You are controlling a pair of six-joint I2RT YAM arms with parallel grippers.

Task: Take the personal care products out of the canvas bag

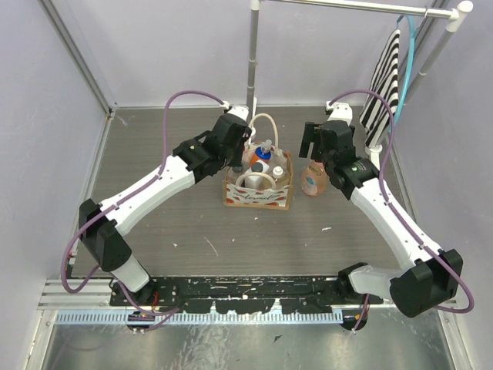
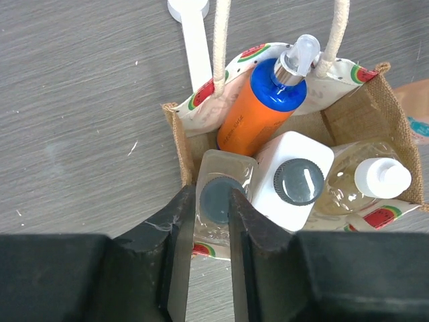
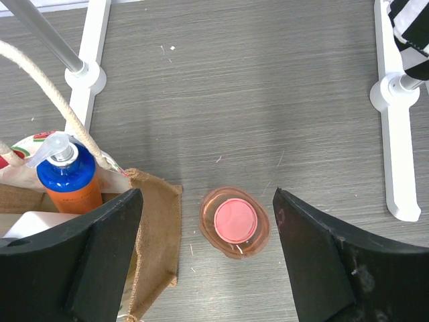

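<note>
1. Where the left gripper [image 2: 212, 196] hangs over the canvas bag [image 2: 179, 144], the clear square bottle with a dark cap [image 2: 228, 166] stands upright directly beneath it. The bottle is at the bag's left end, and its long axis is vertical, at a slant to the fingers.
2. Two black fingers [image 2: 179, 228] are still above the dark cap, not around it. They do not press on it yet.
3. The left arm is plainly the nearer one to this bottle. I judge the coming move to be closing the fingers on its cap.
4. Other bottles crowd it inside the bag.
   - A white square bottle [image 2: 295, 151] sits against its right side.
   - An orange bottle with a blue cap and clear pump [image 2: 255, 114] leans at the bag's far side.
   - A clear bottle with a white cap [image 2: 382, 178] fills the bag's right end.
5. White rope handle strands [image 2: 220, 40] rise from the bag's far wall, beyond the bottle. They could catch a tilted lift.
6. The right gripper [image 3: 206, 201] is spread wide and holds nothing. It hovers above the peach bottle with a pink cap [image 3: 234, 221], which stands upright on the table [image 3: 268, 80], outside the bag and just beside its right wall.
7. Beyond the bag, a white rack foot [image 3: 395, 134] and a striped cloth [image 3: 412, 17] lie close to the right gripper.
</note>
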